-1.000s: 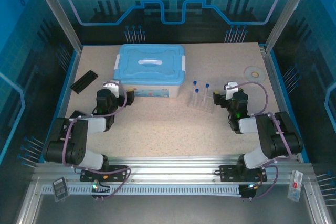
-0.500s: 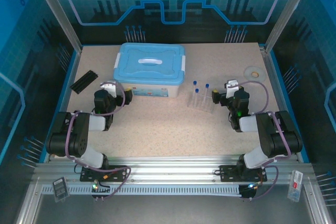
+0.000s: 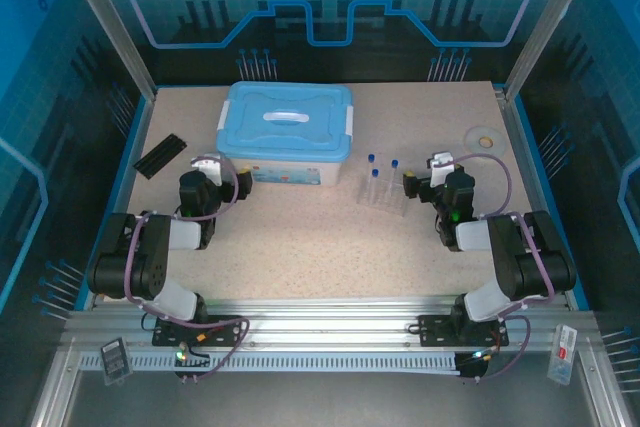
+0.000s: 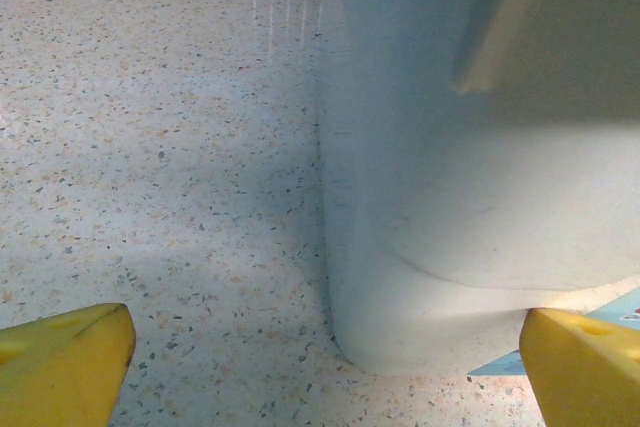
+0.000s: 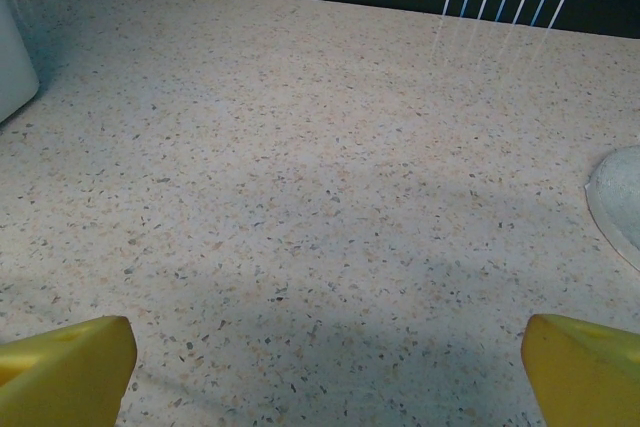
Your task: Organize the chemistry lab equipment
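Two claws, both spread and empty. The left claw [image 3: 222,173] sits low at the bin's [image 3: 285,162] near-left corner, with that corner between its yellow fingers [image 4: 62,362]. The right claw [image 3: 428,171] rests just right of the rack [image 3: 385,197], where three tubes [image 3: 376,175] stand upright, and it faces open counter [image 5: 320,197]. The lid [image 3: 288,117] is on the bin. Probably the rack comes next: turn the right claw toward it, grip low on its wall, and lift level so no tube tips.

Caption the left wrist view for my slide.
Open left gripper facing a corner of the box on the speckled table.
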### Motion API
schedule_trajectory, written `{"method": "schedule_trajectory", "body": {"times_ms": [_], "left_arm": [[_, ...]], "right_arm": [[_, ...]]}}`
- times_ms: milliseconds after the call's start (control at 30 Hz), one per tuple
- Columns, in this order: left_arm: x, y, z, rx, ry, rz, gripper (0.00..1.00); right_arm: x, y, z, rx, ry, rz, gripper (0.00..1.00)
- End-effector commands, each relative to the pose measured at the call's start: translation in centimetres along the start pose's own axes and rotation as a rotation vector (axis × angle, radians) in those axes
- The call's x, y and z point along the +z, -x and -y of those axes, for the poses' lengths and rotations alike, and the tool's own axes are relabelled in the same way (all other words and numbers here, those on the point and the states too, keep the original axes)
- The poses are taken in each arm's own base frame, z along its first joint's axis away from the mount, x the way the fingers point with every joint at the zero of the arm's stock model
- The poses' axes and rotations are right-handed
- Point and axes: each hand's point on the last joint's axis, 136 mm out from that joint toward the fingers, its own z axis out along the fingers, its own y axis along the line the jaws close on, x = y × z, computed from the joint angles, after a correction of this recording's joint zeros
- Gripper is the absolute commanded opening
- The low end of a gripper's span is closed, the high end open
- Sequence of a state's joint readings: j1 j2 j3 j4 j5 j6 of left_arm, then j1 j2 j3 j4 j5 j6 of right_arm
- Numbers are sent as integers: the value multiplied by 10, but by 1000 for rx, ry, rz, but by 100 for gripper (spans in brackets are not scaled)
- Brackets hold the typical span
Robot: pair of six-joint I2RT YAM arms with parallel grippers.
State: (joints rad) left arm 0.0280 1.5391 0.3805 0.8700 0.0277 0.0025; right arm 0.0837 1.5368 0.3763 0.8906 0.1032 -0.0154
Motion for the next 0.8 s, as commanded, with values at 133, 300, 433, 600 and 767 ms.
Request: {"method": "schedule_trajectory", "body": {"times_ms": [133,300,433,600,767], "left_arm": [[2,9,3,3,-13,37,99],[2,10,3,3,-13,38,100],[2,9,3,3,-13,37,99],[2,10,3,2,-12,35,99],[1,10,3,3,-14,39,99]], "right_arm": [[3,8,4,8,-8,22,100],[3,9,4,9,-8,24,100],[3,8,4,8,-8,23,100],[3,9,5,9,-8,24,100],[3,8,5,9,-8,23,100]]}}
